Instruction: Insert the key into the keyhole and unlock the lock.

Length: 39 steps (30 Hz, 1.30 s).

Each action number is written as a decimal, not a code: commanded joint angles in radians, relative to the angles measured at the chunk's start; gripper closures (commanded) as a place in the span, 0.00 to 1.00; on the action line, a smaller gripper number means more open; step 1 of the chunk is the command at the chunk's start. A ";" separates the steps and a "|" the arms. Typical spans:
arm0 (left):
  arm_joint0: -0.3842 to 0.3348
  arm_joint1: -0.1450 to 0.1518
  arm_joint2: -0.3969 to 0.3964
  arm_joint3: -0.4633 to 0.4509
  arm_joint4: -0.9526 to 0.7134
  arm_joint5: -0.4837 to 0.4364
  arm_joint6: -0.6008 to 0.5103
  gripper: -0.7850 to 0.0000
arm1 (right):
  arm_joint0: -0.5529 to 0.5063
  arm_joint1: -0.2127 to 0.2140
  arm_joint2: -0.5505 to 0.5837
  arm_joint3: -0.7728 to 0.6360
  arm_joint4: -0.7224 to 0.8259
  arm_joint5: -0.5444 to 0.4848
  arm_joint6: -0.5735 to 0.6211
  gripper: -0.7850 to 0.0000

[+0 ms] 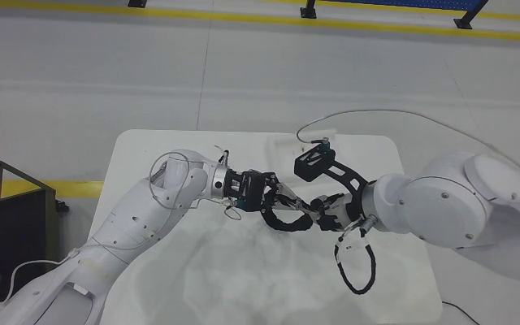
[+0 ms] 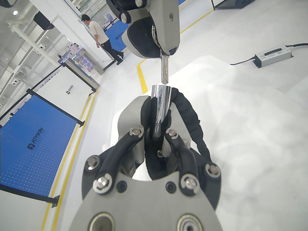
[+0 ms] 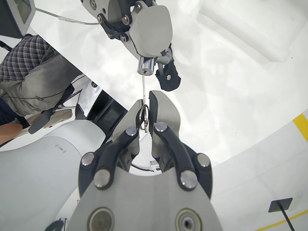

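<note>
Lying beneath, table (image 1: 244, 276): both my claws are meeting in the air above its middle.
Left claw (image 2: 157, 111): I am clamping it tight around the lock (image 2: 160, 106), with the chrome barrel pointing right.
Right claw (image 3: 146, 102): I am pinching the key (image 3: 144, 85) by its head, with the blade pointing left.
Keyhole (image 3: 144, 71): it is facing the blade and the two axes are lining up; the tip is sitting at the slot, seemingly not yet pushed in.

White rounded arms (image 1: 154, 211), grey fingers (image 3: 166, 111) on black linkages with silver screws.

White table (image 1: 244, 150), blue barriers (image 2: 36, 140), perhaps charger (image 2: 273, 55)
</note>
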 commanded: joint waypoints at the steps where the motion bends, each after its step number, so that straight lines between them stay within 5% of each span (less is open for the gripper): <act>1: 0.000 0.000 0.000 -0.001 0.001 -0.002 0.001 1.00 | 0.013 0.001 -0.013 0.001 0.004 0.003 -0.003 1.00; 39: 0.004 -0.004 -0.008 -0.026 0.002 0.001 -0.020 1.00 | 0.193 -0.031 -0.214 0.040 0.121 0.093 -0.093 1.00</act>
